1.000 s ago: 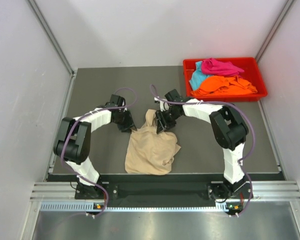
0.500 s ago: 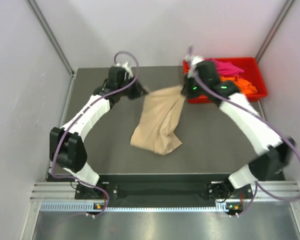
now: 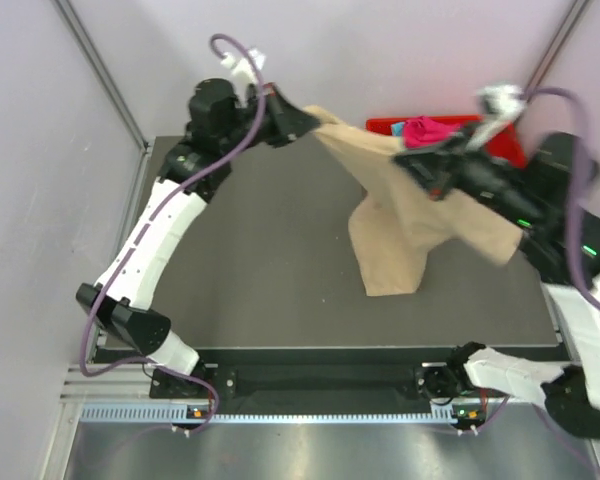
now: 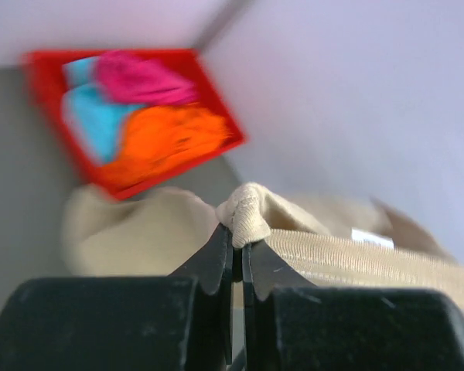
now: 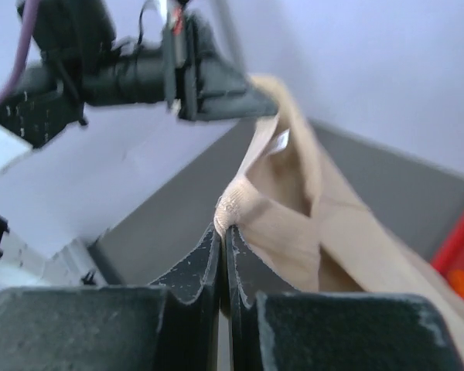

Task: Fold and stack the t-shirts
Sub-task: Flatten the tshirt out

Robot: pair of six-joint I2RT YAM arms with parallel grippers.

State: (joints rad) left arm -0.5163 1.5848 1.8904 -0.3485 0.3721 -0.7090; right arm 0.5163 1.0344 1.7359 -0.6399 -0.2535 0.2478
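Left end effector [image 4: 237, 234] tight on t-shirt [image 4: 131, 232] ribbing

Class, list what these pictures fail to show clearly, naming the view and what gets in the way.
- Top view: most of the red tray and the shirts in it, behind the beige shirt and right arm.
- Left wrist: those shirts blurred.
- Right wrist: tray cut off by the right edge.
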